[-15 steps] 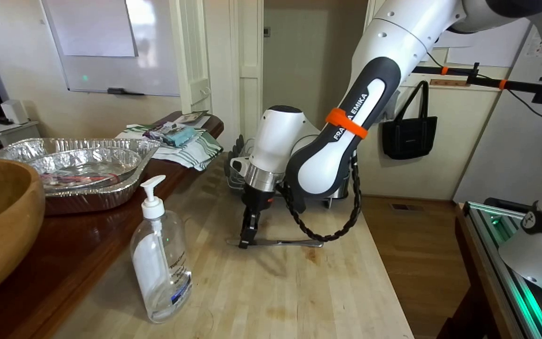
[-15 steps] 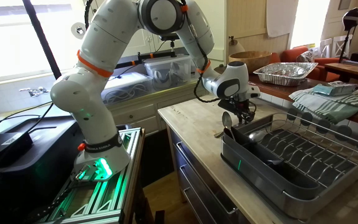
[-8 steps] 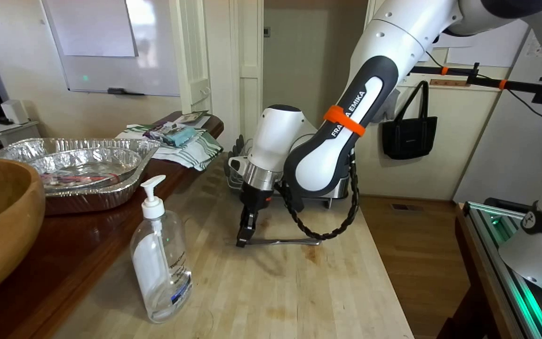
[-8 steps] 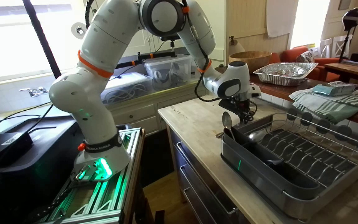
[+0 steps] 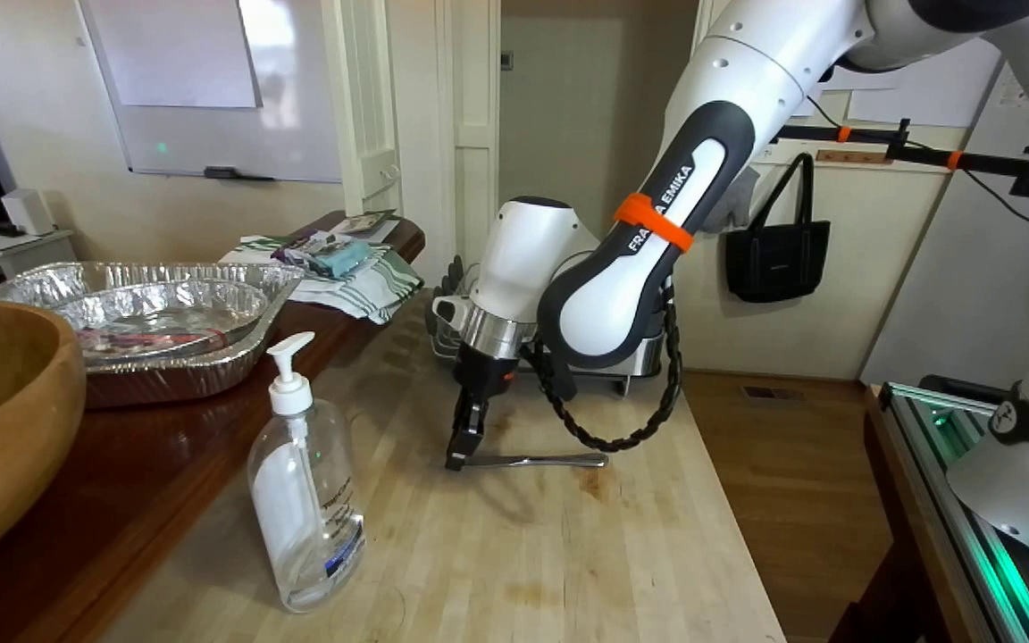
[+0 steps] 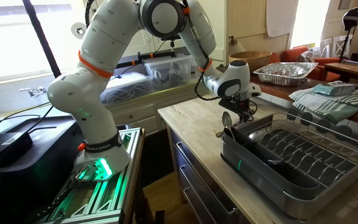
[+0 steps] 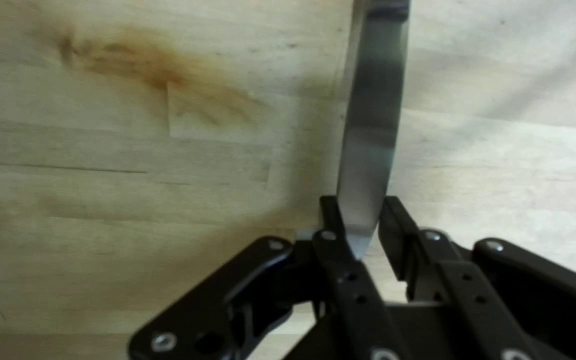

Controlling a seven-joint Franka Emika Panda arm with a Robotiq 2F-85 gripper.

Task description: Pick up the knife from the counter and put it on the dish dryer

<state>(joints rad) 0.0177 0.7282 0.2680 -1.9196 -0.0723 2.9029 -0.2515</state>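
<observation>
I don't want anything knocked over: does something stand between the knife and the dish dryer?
No separate object shows between the knife and the dish dryer. At the dryer's end nearest the knife, though, a spoon sticks up from the cutlery holder, so the end effector may need to lift high or steer around it.

In an exterior view, the pale butcher-block wooden surface (image 5: 622,554) lies open in front of the black two-fingered end effector (image 5: 456,462), except where the tall clear white-pumped bottle (image 5: 307,509) stands. Behind, past an open strip, the low grey metal dish rack (image 6: 328,193) blocks passage.
</observation>
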